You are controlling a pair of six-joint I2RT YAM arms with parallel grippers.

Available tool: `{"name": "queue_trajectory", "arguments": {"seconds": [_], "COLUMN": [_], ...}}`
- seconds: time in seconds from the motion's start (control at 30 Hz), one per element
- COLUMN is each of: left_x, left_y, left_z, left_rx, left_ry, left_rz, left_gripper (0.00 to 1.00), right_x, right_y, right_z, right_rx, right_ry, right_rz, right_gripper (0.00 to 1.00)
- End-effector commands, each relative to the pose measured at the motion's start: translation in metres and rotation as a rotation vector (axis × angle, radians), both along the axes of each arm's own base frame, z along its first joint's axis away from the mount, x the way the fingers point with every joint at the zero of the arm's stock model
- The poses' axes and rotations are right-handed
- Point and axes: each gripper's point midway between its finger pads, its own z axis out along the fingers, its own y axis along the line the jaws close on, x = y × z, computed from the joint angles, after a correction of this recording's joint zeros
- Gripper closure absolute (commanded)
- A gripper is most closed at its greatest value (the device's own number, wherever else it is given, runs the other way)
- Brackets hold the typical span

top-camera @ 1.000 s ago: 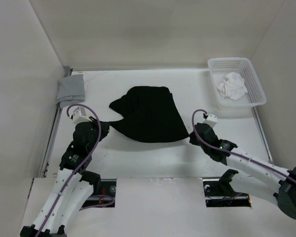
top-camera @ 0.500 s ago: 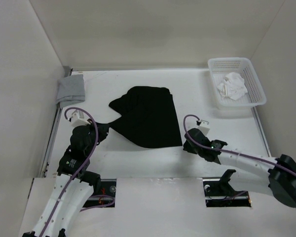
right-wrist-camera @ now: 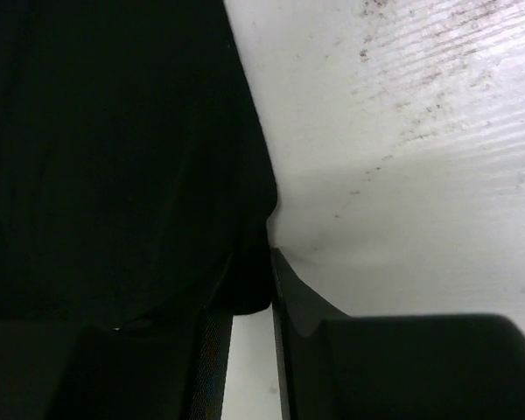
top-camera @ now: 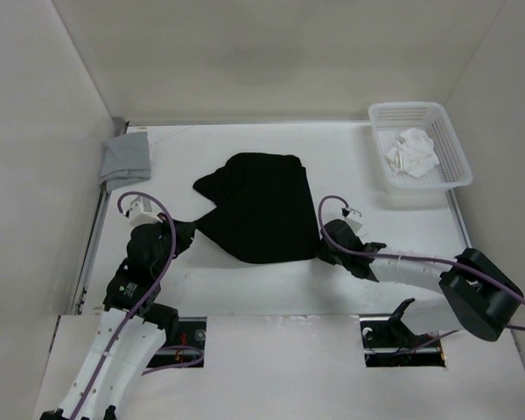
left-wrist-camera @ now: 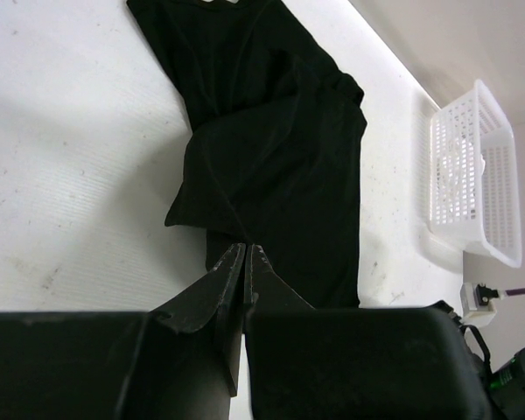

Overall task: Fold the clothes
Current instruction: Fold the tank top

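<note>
A large plain black garment (top-camera: 261,210) of thin, soft fabric lies in the middle of a white counter (top-camera: 245,284). It is rumpled and partly doubled over itself, so its true outline is hard to make out. Its near-left corner tapers to a point that runs into the left tool (top-camera: 190,233). In that wrist's view the two dark fingers (left-wrist-camera: 223,280) are pressed together with the fabric's tip caught between them, though the exact contact is black on black. The right tool (top-camera: 320,249) lies low at the garment's near-right edge. Its wrist view is very close and dim. There, a fold of the garment's edge bulges in between the two fingers (right-wrist-camera: 297,302), and a sliver of counter shows in the gap. I cannot tell whether they pinch the cloth or merely stand around it. In the far-right corner a white plastic mesh basket (top-camera: 424,185) holds a crumpled white cloth (top-camera: 409,149). By the far-left wall lies a small folded grey cloth (top-camera: 125,157). The left arm is cut off by the bottom edge of the overhead view.
</note>
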Motion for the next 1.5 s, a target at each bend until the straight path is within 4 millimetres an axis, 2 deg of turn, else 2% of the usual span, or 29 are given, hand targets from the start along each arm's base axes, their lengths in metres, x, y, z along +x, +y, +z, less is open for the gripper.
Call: {"name": "queue_trajectory", "arguments": {"seconds": [0.0,0.1,0.27,0.3,0.37,0.4,0.47,0.53,0.57,0.6,0.67,0.7,0.73,0.83,0.87,1.0,1.07,1.13,1.17,1.2,1.27,1.3,1.33,1.37,1.43,1.47], "left_x": [0.003,0.003,0.004,0.004,0.004,0.006,0.007,0.004,-0.004,-0.012,-0.040,-0.055,-0.066,-0.090,-0.096,-0.097,-0.086,-0.058,-0.048,-0.027,0.000,0.021,0.034,0.046,0.080,0.088], "left_y": [-0.003,-0.002,-0.005,-0.005,-0.006,-0.006,-0.006,-0.007,-0.004,-0.001,0.016,0.026,0.033,0.048,0.052,0.057,0.060,0.058,0.057,0.053,0.048,0.043,0.038,0.034,0.024,0.022], "left_z": [0.014,0.017,0.016,0.016,0.023,0.031,0.071,0.119,0.160,0.189,0.261,0.291,0.312,0.361,0.377,0.413,0.418,0.410,0.405,0.392,0.378,0.365,0.355,0.344,0.305,0.295], "left_rx": [-0.021,-0.022,-0.026,-0.027,-0.031,-0.032,-0.046,-0.076,-0.100,-0.115,-0.153,-0.167,-0.172,-0.182,-0.182,-0.163,-0.140,-0.103,-0.089,-0.073,-0.036,-0.022,-0.025,-0.023,-0.025,-0.027], "left_ry": [-0.053,-0.061,-0.059,-0.058,-0.073,-0.090,-0.172,-0.280,-0.368,-0.432,-0.597,-0.670,-0.723,-0.838,-0.871,-0.921,-0.915,-0.861,-0.840,-0.790,-0.737,-0.691,-0.660,-0.630,-0.548,-0.527], "left_rz": [-0.011,-0.008,-0.014,-0.014,-0.016,-0.017,-0.021,-0.028,-0.024,-0.018,0.026,0.053,0.072,0.122,0.135,0.164,0.193,0.216,0.220,0.225,0.230,0.227,0.220,0.213,0.201,0.199], "left_gripper": [0.99,0.99,0.99,0.99,0.99,0.99,1.00,1.00,1.00,1.00,1.00,1.00,1.00,1.00,1.00,1.00,1.00,1.00,1.00,1.00,1.00,1.00,1.00,1.00,1.00,1.00], "right_x": [0.000,-0.003,-0.003,-0.003,-0.004,-0.005,-0.004,-0.013,-0.021,-0.029,-0.050,-0.057,-0.067,-0.081,-0.083,-0.087,-0.084,-0.074,-0.070,-0.064,-0.050,-0.038,-0.029,-0.016,0.010,0.022], "right_y": [-0.004,-0.007,-0.010,-0.011,-0.006,-0.002,0.001,-0.001,-0.006,-0.011,-0.023,-0.027,-0.029,-0.040,-0.043,-0.047,-0.049,-0.057,-0.056,-0.053,-0.040,-0.021,-0.004,0.018,0.057,0.069], "right_z": [-0.005,-0.007,-0.004,0.001,0.021,0.038,0.095,0.167,0.213,0.247,0.322,0.349,0.381,0.452,0.470,0.532,0.552,0.565,0.567,0.568,0.564,0.552,0.539,0.519,0.472,0.456], "right_rx": [0.001,-0.007,-0.001,0.007,0.028,0.039,0.055,0.073,0.082,0.087,0.098,0.106,0.112,0.098,0.091,0.078,0.069,0.027,0.004,-0.024,-0.082,-0.124,-0.142,-0.149,-0.103,-0.073], "right_ry": [0.038,0.050,0.038,0.021,-0.037,-0.076,-0.205,-0.334,-0.406,-0.460,-0.581,-0.623,-0.674,-0.785,-0.811,-0.923,-0.988,-1.038,-1.055,-1.072,-1.096,-1.094,-1.071,-1.032,-0.915,-0.874], "right_rz": [-0.029,-0.029,-0.052,-0.056,-0.037,-0.017,0.009,0.031,0.044,0.050,0.072,0.080,0.098,0.104,0.098,0.119,0.112,0.054,0.045,0.030,0.023,0.056,0.089,0.144,0.260,0.296], "right_gripper": [0.80,0.81,0.94,0.98,1.00,1.00,1.00,1.00,1.00,1.00,1.00,1.00,1.00,1.00,1.00,1.00,1.00,0.99,0.98,0.98,0.98,0.99,0.99,1.00,1.00,1.00]}}
